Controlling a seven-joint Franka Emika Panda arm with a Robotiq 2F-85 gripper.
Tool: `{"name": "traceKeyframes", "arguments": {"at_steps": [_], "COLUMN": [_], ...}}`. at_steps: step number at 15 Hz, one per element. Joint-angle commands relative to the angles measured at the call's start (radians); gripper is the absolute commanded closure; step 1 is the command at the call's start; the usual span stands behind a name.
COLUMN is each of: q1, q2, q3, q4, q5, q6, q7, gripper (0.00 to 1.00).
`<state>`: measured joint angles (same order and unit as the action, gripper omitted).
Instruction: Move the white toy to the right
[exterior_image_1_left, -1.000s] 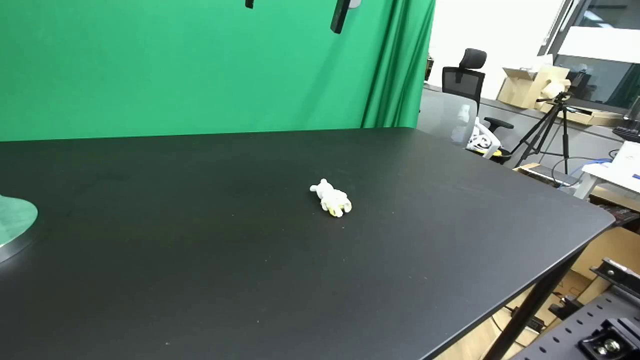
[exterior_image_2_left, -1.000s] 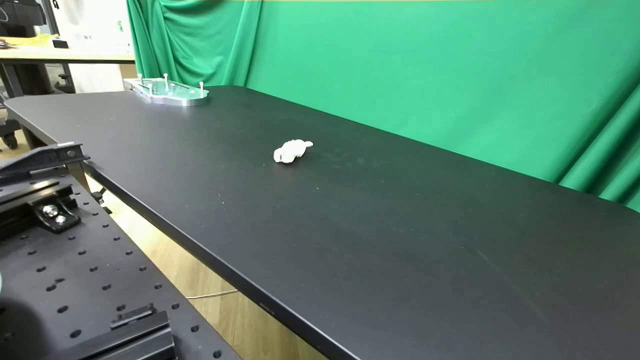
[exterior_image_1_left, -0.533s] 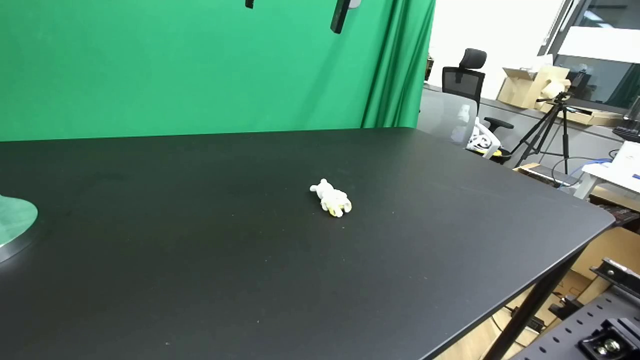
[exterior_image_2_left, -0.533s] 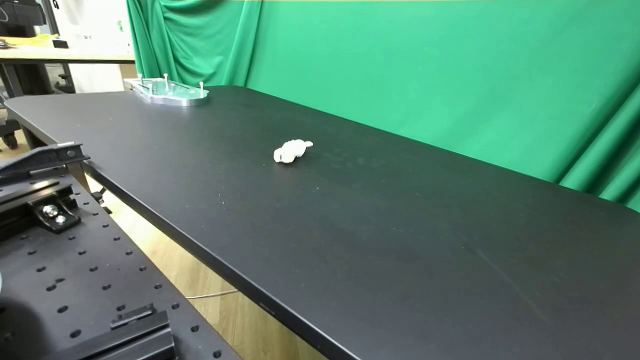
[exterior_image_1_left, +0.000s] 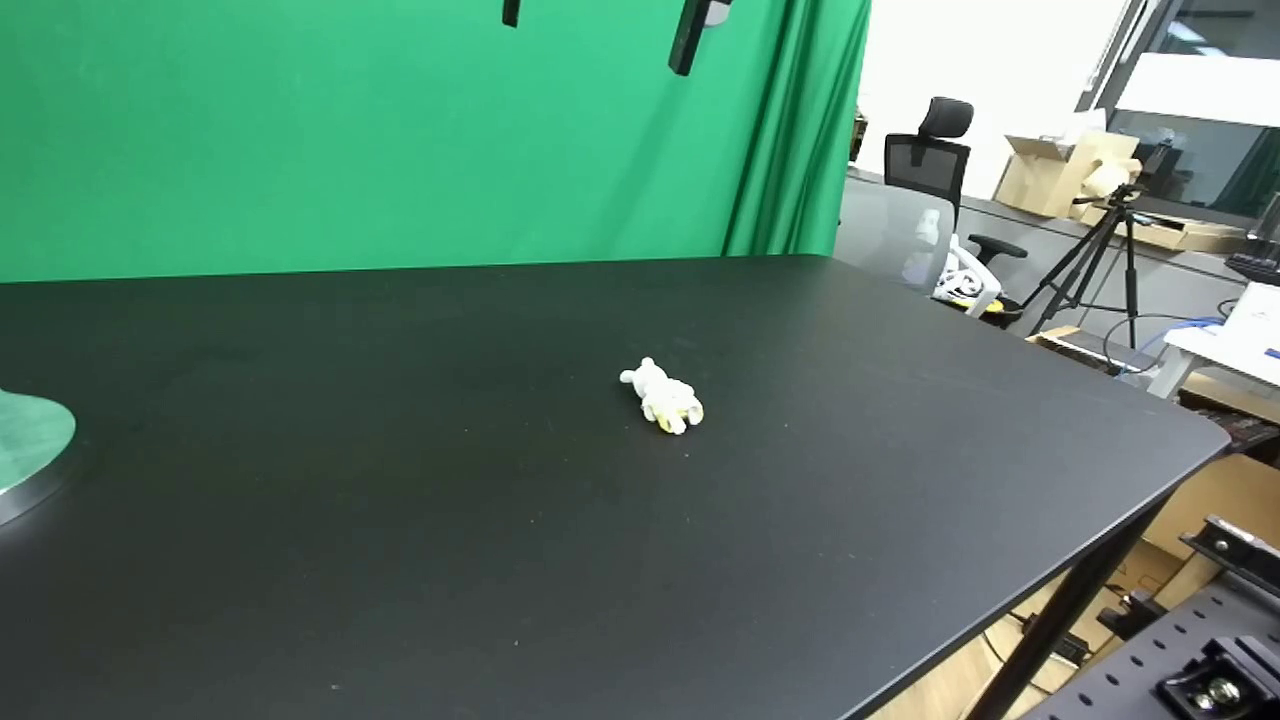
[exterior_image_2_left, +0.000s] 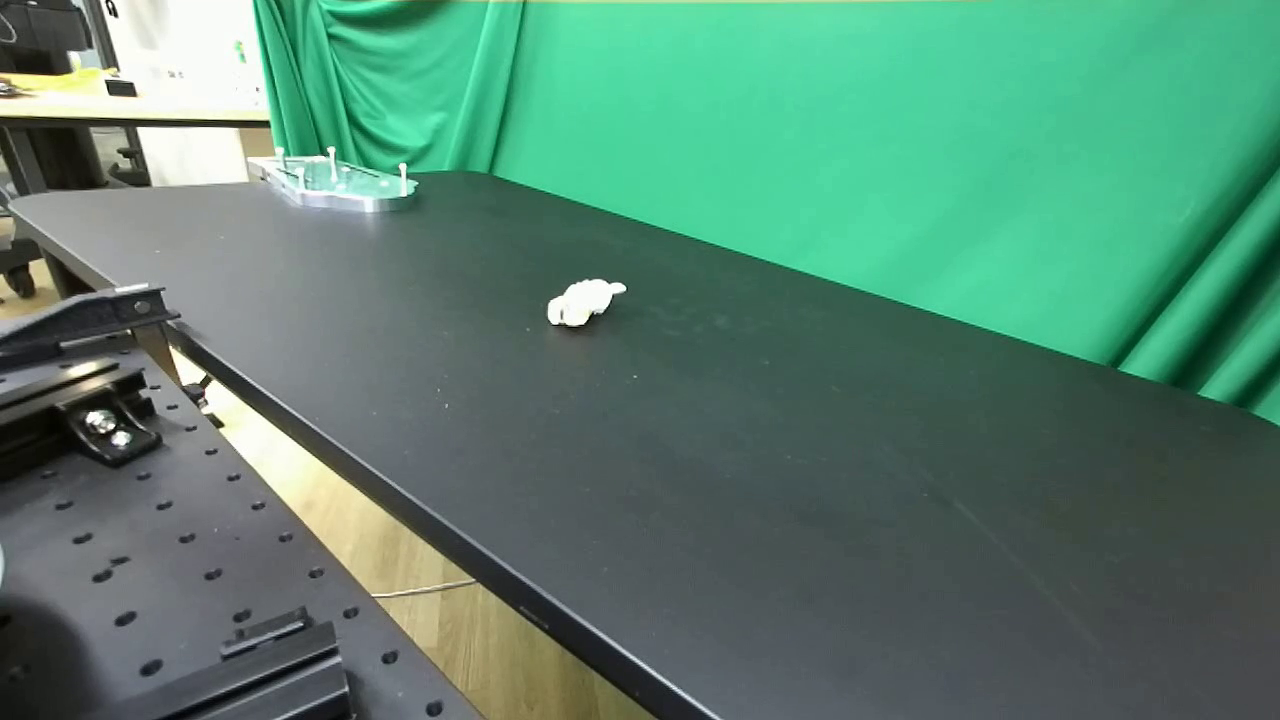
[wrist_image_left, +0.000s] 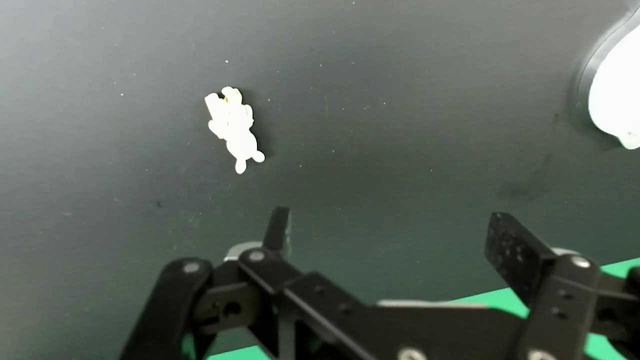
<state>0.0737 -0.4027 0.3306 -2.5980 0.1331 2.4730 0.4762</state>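
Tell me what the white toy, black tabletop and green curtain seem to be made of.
White toy: perhaps smooth plastic or rubber, from its rounded nubs with no fuzz showing; the wrist view washes out finer texture.
Black tabletop: likely laminate or coated board, satin, given its broad, soft sheen.
Green curtain: almost surely fabric, matte, as it hangs in soft folds.

Gripper (wrist_image_left: 391, 215): jaws standing wide apart. In the wrist view it sits along the lower edge, its two black fingers (wrist_image_left: 515, 252) facing each other across a broad gap, their ends nearly level. Behind them the linkage (wrist_image_left: 270, 272) shows pale pivot pins (wrist_image_left: 256, 256) and a round screw head (wrist_image_left: 411, 354) at the bottom edge. In an exterior view, both fingertips (exterior_image_1_left: 686, 45) point downward at the top edge, one tilted and visible at greater length, a rounded light-grey part (exterior_image_1_left: 717, 12) just beside it.
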Motion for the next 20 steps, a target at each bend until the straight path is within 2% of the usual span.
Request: {"name": "traceKeyframes", "arguments": {"at_steps": [1, 4, 8, 11, 12, 13, 17, 18, 20], "q1": [0.01, -0.001, 0.02, 0.022, 0.007, 0.018, 0.015, 0.009, 0.003], "q2": [0.049, 0.112, 0.203, 0.259, 0.262, 0.235, 0.261, 0.26, 0.291], "q3": [-0.075, -0.133, -0.206, -0.231, -0.225, -0.225, -0.229, -0.222, -0.229], "q4": [-0.004, 0.01, 0.058, 0.098, 0.105, 0.059, 0.084, 0.065, 0.066], "q5": [0.008, -0.013, -0.026, -0.049, -0.096, -0.049, -0.084, -0.112, -0.116], "q6": [0.03, 0.045, 0.0, -0.062, -0.075, -0.028, -0.049, -0.003, 0.028], "q7": [-0.071, -0.176, -0.442, -0.602, -0.584, -0.562, -0.579, -0.533, -0.525], "gripper": [0.0, 0.0, 0.0, 0.0, 0.0, 0.0, 0.0, 0.0, 0.0]}}
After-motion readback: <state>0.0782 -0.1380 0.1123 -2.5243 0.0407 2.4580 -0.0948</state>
